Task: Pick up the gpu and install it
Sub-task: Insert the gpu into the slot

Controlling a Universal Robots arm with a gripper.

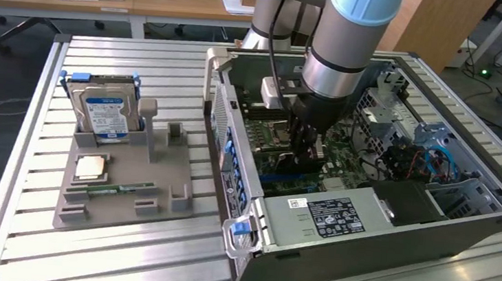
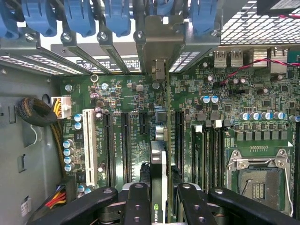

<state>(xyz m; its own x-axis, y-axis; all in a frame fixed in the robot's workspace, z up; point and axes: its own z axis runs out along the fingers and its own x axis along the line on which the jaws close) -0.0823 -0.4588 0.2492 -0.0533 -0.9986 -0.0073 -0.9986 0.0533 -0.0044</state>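
My gripper (image 1: 305,161) reaches down into the open computer case (image 1: 364,229) and is shut on the gpu (image 1: 297,164), which stands on edge just over the green motherboard (image 1: 269,123). In the wrist view the gpu (image 2: 158,157) runs edge-on between my two black fingers (image 2: 136,199), and a green logo shows on its edge beside them. Its pale metal bracket (image 2: 159,44) stands at the case's rear wall among the slot covers. The card lies along the black expansion slots (image 2: 125,140); whether it is seated in one I cannot tell.
Blue latches (image 2: 77,18) line the rear slot openings. A white slot (image 2: 89,145), yellow cables (image 2: 57,107) and the CPU socket (image 2: 255,180) flank the card. Outside the case, a grey fixture (image 1: 149,196) holds a hard drive (image 1: 106,116), a chip (image 1: 91,166) and a memory stick (image 1: 127,187).
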